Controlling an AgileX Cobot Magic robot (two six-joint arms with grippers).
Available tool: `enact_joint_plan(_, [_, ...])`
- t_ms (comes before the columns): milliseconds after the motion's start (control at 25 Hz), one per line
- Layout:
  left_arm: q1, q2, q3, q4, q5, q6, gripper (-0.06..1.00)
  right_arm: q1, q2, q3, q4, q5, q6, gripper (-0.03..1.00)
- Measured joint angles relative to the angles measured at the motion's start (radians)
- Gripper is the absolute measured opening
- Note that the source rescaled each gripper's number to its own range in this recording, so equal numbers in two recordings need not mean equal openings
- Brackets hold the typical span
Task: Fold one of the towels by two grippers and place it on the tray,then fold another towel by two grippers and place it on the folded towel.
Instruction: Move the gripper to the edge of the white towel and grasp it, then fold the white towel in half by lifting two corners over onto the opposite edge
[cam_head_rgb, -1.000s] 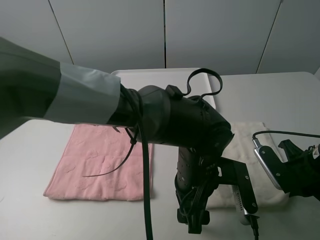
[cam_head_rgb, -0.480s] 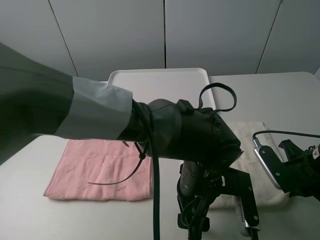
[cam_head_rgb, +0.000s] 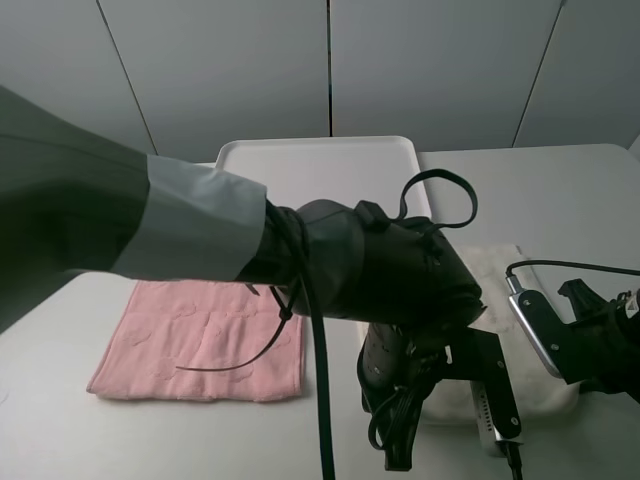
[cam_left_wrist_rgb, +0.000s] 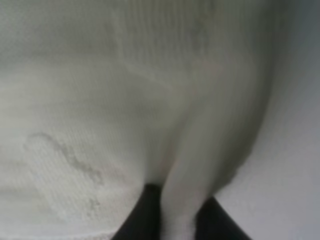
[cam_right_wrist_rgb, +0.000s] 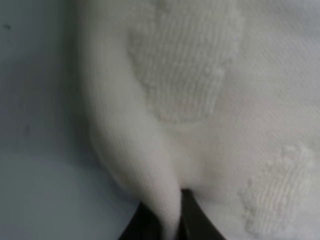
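Firmly on cream-white towel (cam_left_wrist_rgb: 100, 100): left fingers (cam_left_wrist_rgb: 140, 222), right fingers (cam_right_wrist_rgb: 197, 225).

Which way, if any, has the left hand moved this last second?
Yes. The left hand shifted slightly down and right in the high view, farther from the tray.

white plastic tray (cam_head_rgb: 320, 165): upper centre of worktop (cam_head_rgb: 560, 190) | pale pink terry towel (cam_head_rgb: 200, 345): lower left | cream-white terry towel (cam_head_rgb: 495, 256): lower right

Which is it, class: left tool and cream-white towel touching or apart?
Touching. In the left wrist view, the left tool pinches a ridge of the cream-white towel.
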Motion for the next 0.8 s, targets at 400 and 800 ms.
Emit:
enact_joint_plan(400, [0.0, 0.0, 0.0, 0.018, -0.019, -0.026, 0.0, -0.002, 0.0, 0.001, 0.144, -0.015, 0.026, 0.03])
enact_joint_plan(800, [0.111, -0.046, 0.0, -0.027, -0.063, -0.028, 0.0, -0.002, -0.075, 0.031, 0.265, -0.063, 0.094, 0.02])
